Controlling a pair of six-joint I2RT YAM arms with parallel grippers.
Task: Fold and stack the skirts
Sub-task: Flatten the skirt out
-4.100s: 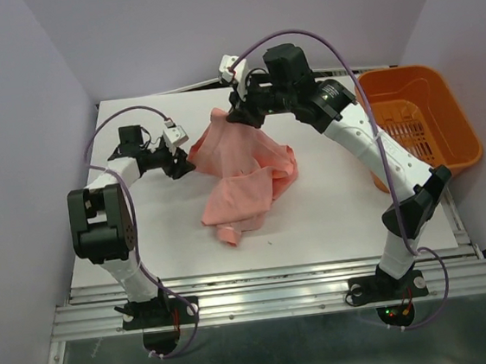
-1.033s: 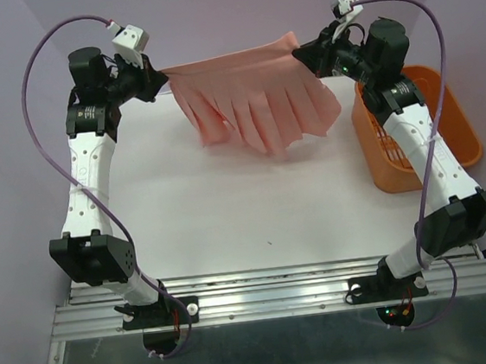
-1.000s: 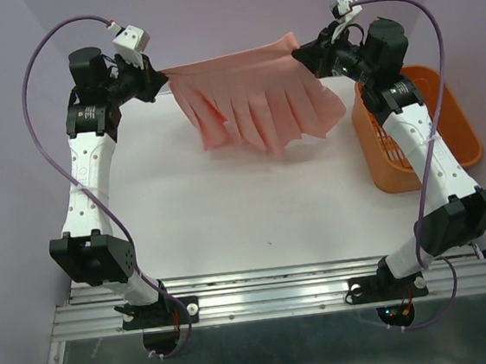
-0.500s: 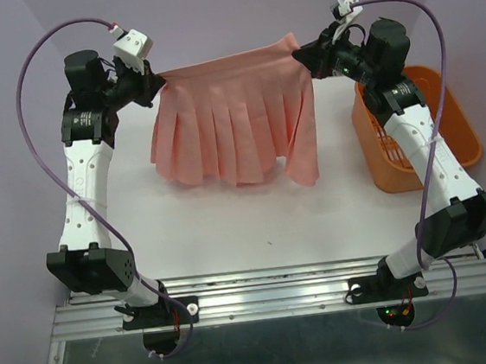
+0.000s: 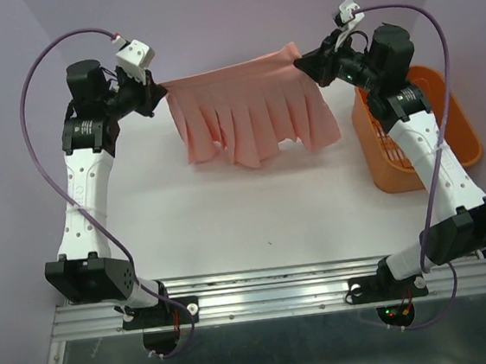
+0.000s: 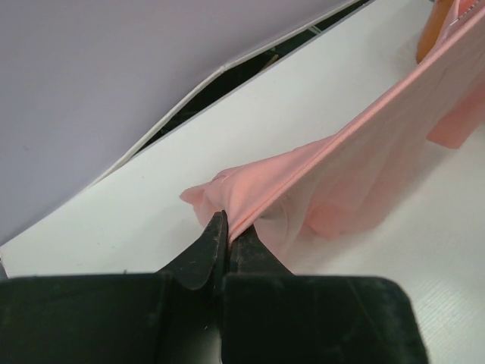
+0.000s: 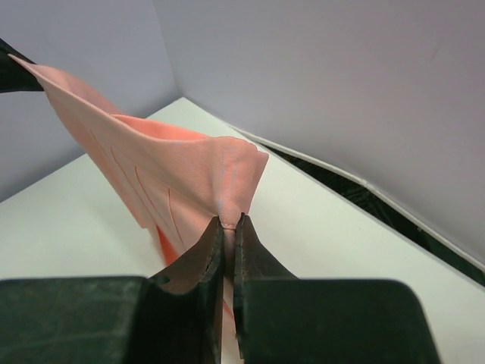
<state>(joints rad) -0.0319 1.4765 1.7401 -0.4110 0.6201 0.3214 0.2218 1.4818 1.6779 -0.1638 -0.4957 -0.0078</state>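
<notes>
A salmon-pink pleated skirt (image 5: 249,112) hangs stretched in the air over the far part of the table. Its top edge runs taut between my two grippers. My left gripper (image 5: 160,90) is shut on the skirt's left corner, where the fabric (image 6: 303,178) bunches just past the closed fingertips (image 6: 216,227). My right gripper (image 5: 300,57) is shut on the right corner, and the cloth (image 7: 197,167) rises straight out of its pinched jaws. The pleats hang down loose, with the hem above the tabletop.
An orange plastic basket (image 5: 453,116) stands at the right edge of the white table (image 5: 256,224), close under my right arm. The purple walls close in behind and on both sides. The back edge of the table (image 7: 356,182) lies just beyond the skirt.
The skirt was lifted from a heap on the table and spread between the raised grippers. In the last second its hanging hem has swung toward the near side and back again.
</notes>
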